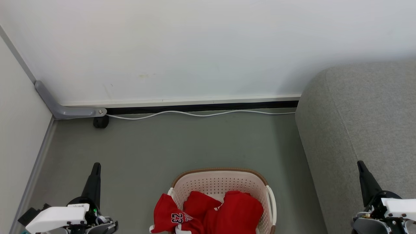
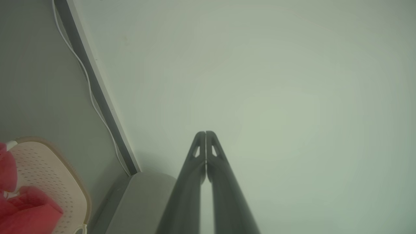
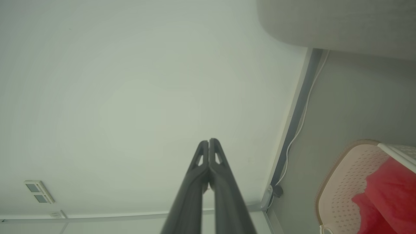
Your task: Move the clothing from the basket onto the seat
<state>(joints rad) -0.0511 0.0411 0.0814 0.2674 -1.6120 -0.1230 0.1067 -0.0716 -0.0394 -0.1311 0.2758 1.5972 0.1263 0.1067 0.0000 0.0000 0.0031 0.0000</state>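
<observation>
Head view, read from left to right. A pale side wall (image 1: 19, 123) meets the back wall (image 1: 195, 48) at a corner, where a grey bracket (image 1: 65, 110) bends along the base and ends beside a black caster (image 1: 100, 122) on the grey-green floor (image 1: 182, 143). The left gripper (image 1: 96, 166) rises from the lower left over bare floor, well apart from the basket; in the left wrist view its two dark fingers (image 2: 191, 175) are pressed together tip to tip against the pale wall. A white cable (image 1: 195, 114) lies along the foot of the back wall, running from the caster to the seat. The basket (image 1: 217, 185), cream-white and perforated with a brown rim, stands on the floor at lower centre, between the two grippers. The clothing (image 1: 240, 211), bright red, lies heaped inside it; the jersey (image 1: 172, 215) marked 23 drapes over the basket's left rim. The seat (image 1: 367, 123), light grey and round-edged, fills the right side, near the basket but apart from it. The right gripper (image 1: 360, 165) stands at the lower right in front of the seat; the right wrist view shows its fingers (image 3: 224, 185) likewise pressed together at the tips.
</observation>
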